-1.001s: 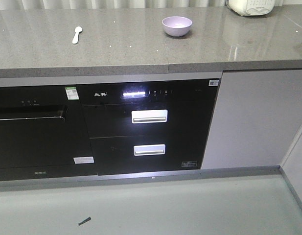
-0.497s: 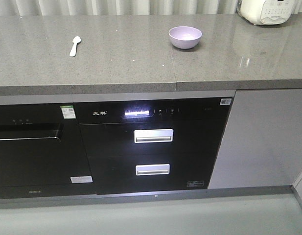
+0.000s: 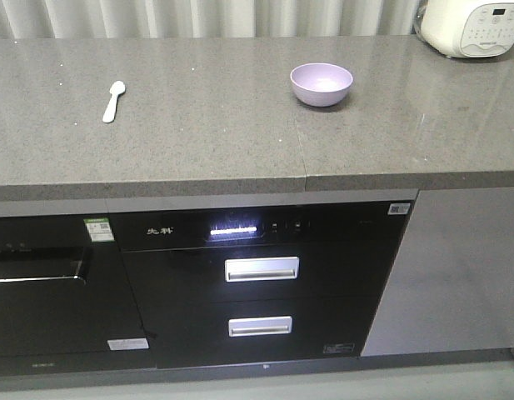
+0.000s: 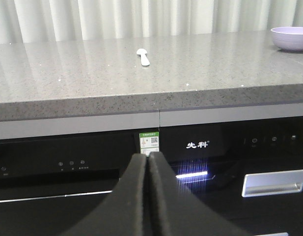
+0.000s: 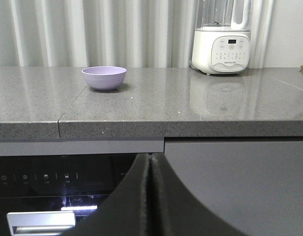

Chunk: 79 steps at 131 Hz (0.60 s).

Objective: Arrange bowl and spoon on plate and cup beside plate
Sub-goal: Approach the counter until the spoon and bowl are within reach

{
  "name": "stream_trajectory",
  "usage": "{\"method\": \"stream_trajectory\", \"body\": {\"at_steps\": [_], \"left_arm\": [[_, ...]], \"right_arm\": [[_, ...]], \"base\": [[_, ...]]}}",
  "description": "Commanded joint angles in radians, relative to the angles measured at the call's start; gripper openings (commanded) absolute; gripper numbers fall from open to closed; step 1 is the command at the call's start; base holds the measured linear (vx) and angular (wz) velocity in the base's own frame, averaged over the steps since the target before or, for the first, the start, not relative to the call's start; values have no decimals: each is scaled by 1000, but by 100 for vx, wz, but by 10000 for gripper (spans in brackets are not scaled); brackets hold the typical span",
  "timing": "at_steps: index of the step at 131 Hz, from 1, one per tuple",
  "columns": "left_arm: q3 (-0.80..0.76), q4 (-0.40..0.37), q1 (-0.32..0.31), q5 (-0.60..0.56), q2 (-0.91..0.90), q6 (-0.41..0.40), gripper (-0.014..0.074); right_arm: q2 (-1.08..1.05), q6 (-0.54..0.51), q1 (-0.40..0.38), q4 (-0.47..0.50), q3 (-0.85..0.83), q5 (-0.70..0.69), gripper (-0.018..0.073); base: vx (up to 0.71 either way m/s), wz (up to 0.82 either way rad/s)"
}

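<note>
Two hands, both clenched on nothing, fingers pressed flat together: left hand point(image 4: 148, 162) facing the black oven front point(image 4: 68, 167), right hand point(image 5: 151, 162) lower than the tabletop's point(image 3: 207, 142) front edge. Spoon point(image 3: 113, 101) lies toward the tabletop's left end, scoop pointing to the far edge. Bowl point(image 3: 321, 83) upright, empty, right of middle, well apart from spoon. White appliance point(image 3: 476, 25) at far right corner.

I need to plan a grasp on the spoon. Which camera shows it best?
The exterior front-facing view: it looks down on the spoon, so the whole outline shows, handle and bowl end. The left wrist view sees it from low down, foreshortened. The right wrist view does not show it.
</note>
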Motion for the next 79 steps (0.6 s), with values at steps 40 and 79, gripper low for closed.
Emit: {"method": "stream_trajectory", "body": {"at_steps": [40,79], "left_arm": [[11,-9,2,-74,-16,-3,-6],[11,-9,2,-74,-16,-3,-6]], "right_arm": [[-2,-6,-6,-4,7,-80,-8],[-2,-6,-6,-4,7,-80,-8]], "base": [[19,1],[19,1]]}}
